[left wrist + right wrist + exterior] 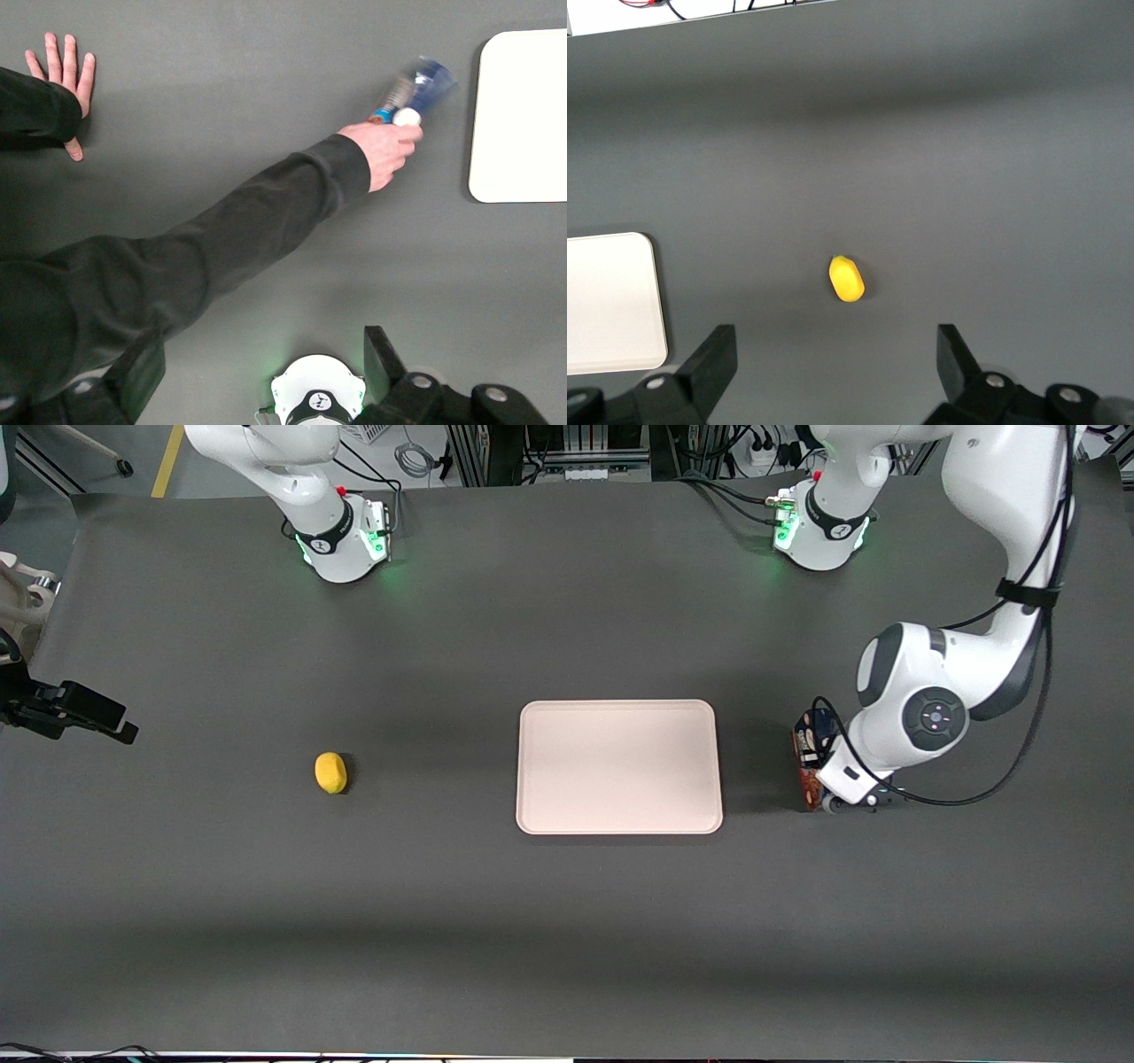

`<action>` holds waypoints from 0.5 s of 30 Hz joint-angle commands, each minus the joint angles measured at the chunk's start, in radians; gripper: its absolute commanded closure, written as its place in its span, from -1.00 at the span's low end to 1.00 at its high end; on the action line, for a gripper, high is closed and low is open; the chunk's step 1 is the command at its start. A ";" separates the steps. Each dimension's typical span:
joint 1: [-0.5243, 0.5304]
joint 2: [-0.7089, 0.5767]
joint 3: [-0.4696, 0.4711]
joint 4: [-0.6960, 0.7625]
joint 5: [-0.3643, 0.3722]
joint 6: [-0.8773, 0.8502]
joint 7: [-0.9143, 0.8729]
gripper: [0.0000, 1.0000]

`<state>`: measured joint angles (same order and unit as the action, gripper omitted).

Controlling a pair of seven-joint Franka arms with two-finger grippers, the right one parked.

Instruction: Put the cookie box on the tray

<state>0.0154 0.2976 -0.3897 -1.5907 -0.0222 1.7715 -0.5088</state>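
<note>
Small dark blue cookie box (806,753) with brown cookie pictures sits on the dark grey table mat, near the short edge of the large flat pale pink tray (620,766) on the working arm's side, with a strip of bare mat between them. The left arm's gripper (842,802) is down right against the box, mostly hidden under the white wrist in the front view. In the wrist view its dark fingers (376,350) are spread wide with nothing between them. The box's long axis runs toward and away from the front camera, parallel to that tray edge. Judgement: the tray lies straight sideways toward the parked arm's end, so the next move is a short lateral carry. The wrist view also shows a person's dark-sleeved hand (385,155) holding something blue and blurred, unclear what.
</note>
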 commanded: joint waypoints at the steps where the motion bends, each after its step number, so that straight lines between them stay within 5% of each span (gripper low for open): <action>1: -0.012 0.081 -0.083 0.031 0.004 0.009 -0.047 1.00; 15: -0.051 0.314 -0.135 -0.006 0.203 0.206 -0.046 1.00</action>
<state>-0.0309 0.5598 -0.5160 -1.6018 0.1231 1.9462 -0.5396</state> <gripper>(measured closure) 0.802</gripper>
